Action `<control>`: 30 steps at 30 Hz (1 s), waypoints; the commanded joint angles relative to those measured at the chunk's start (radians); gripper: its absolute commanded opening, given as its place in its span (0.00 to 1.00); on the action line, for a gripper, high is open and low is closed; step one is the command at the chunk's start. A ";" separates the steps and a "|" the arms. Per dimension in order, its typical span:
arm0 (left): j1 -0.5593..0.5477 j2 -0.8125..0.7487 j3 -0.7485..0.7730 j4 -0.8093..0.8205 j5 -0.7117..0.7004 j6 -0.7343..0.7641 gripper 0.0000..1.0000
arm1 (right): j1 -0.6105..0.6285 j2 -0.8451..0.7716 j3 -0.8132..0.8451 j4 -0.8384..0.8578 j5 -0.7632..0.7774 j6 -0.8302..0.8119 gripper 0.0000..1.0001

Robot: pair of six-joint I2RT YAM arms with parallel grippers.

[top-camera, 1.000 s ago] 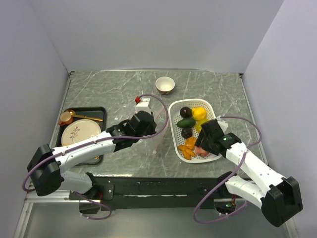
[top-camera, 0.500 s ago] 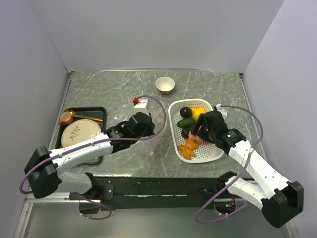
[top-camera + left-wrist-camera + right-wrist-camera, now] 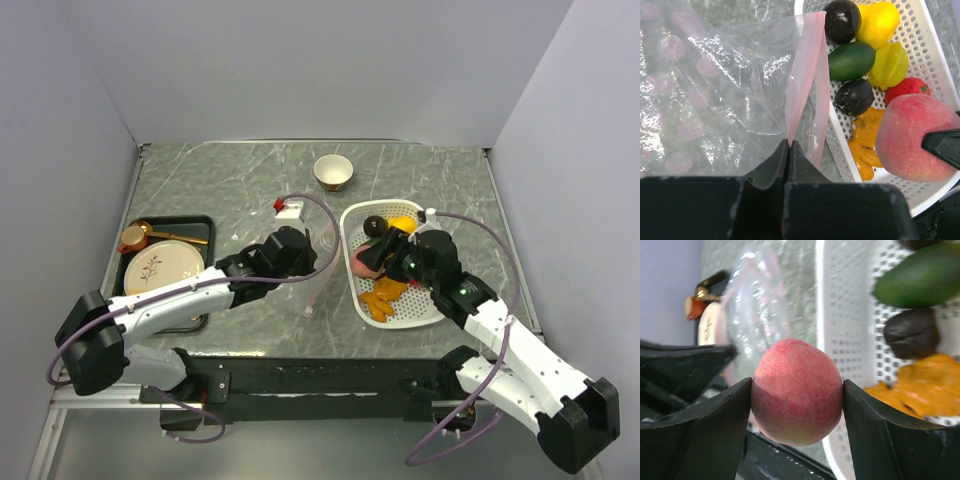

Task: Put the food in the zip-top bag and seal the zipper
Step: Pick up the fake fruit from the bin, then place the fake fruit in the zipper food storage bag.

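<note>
My right gripper (image 3: pixel 796 388) is shut on a pink peach (image 3: pixel 797 390), one piece of the food, and holds it above the left rim of the white basket (image 3: pixel 432 305), close to the zip-top bag (image 3: pixel 715 90). In the top view the peach (image 3: pixel 365 262) hangs just right of the bag's mouth. My left gripper (image 3: pixel 789 143) is shut on the pale pink zipper (image 3: pixel 807 75) and holds that edge of the clear bag up. More food lies in the basket: a dark round piece (image 3: pixel 842 20), a yellow pear (image 3: pixel 879 22), a green piece (image 3: pixel 851 60), orange pieces (image 3: pixel 865 145).
A white bowl (image 3: pixel 333 171) stands at the back. At the left, a black tray (image 3: pixel 200 225) carries a plate (image 3: pixel 155 268) and a gold cup (image 3: pixel 133 238). A small white and red object (image 3: pixel 288 208) is part of my left gripper.
My right gripper has lifted the peach from the basket's near end and carried it left and farther back, toward the bag's mouth. The left gripper has kept its hold on the zipper.
</note>
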 commanded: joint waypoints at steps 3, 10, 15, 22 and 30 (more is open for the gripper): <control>0.002 0.019 0.018 0.048 0.035 -0.026 0.01 | 0.033 0.040 0.007 0.193 -0.048 0.025 0.32; 0.002 0.013 0.024 0.050 0.053 -0.032 0.01 | 0.067 0.151 0.059 0.238 -0.034 0.019 0.32; 0.002 0.007 0.017 0.060 0.060 -0.038 0.01 | 0.070 0.207 0.088 0.238 -0.037 -0.007 0.32; 0.002 0.033 0.029 0.059 0.067 -0.043 0.01 | 0.085 0.261 0.101 0.287 -0.057 0.001 0.32; 0.001 0.015 0.027 0.059 0.075 -0.042 0.01 | 0.109 0.347 0.113 0.307 -0.031 0.007 0.32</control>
